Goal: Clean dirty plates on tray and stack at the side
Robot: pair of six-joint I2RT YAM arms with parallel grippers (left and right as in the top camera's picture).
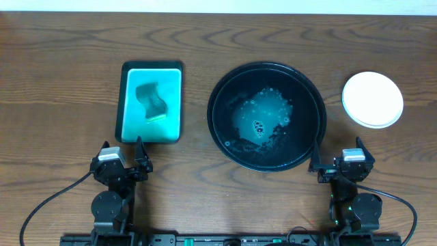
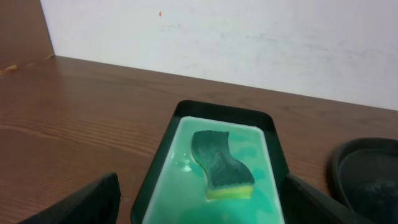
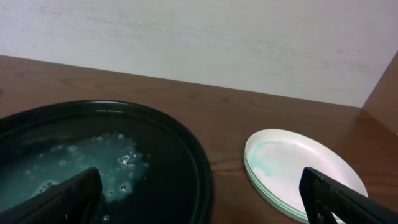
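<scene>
The tray (image 1: 213, 109) is a large round black dish in the middle of the table, holding foamy water and no plates. The plates (image 1: 372, 100) sit as one white stack on the bare wood to its right. In the right wrist view the stack (image 3: 292, 168) shows pale mint layered rims beside the tray's rim (image 3: 200, 163). My left gripper (image 1: 123, 152) hovers open near the front edge, its fingers astride the near end of the teal tray (image 2: 199, 210). My right gripper (image 1: 339, 156) stands open and empty (image 3: 208, 205) between tray and stack.
A teal rectangular tray with a dark rim (image 1: 151, 65) lies left of the black dish, holding a green and yellow sponge (image 1: 151, 101) in wet suds (image 2: 221, 163). A white wall closes the table's far edge.
</scene>
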